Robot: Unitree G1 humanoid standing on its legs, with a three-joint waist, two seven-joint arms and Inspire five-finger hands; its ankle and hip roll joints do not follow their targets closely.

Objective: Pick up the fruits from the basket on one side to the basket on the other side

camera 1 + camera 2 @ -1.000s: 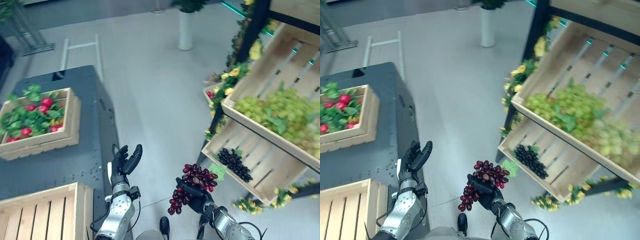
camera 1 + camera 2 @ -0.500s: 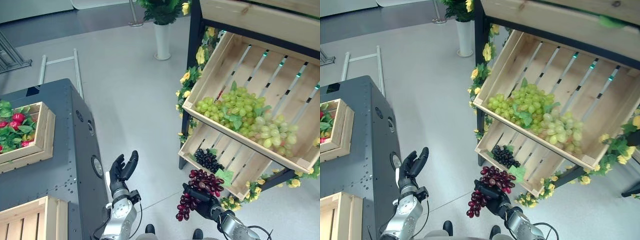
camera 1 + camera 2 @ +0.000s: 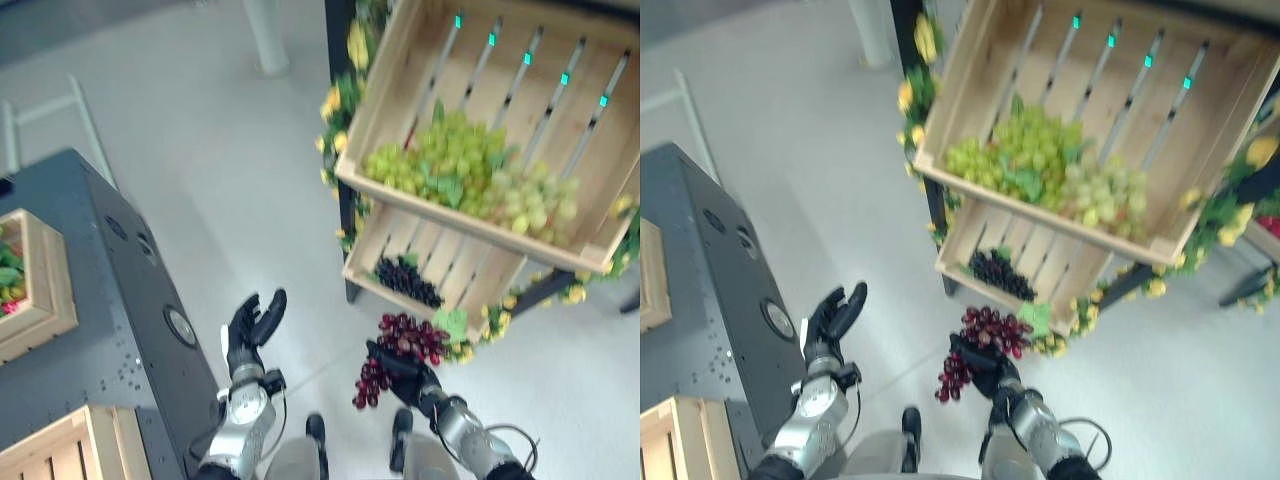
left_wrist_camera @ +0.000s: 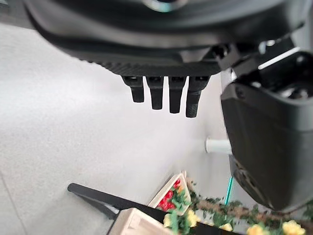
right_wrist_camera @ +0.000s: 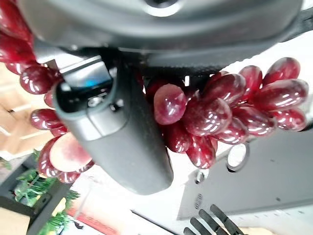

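Presently: right hand (image 3: 405, 372), fingers and thumb curled around a dark red grape bunch (image 3: 397, 350), carried in the air just before the lower slatted wooden crate (image 3: 440, 272), presumably for transfer. Black grapes (image 3: 408, 280) lie inside that crate; green grapes (image 3: 462, 172) above it. Left hand (image 3: 250, 328): fingers straight, empty, left of the crate.

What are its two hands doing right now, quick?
Left hand: open, fingers straight, holding nothing.
Right hand: closed around a bunch of red grapes, held above the floor.
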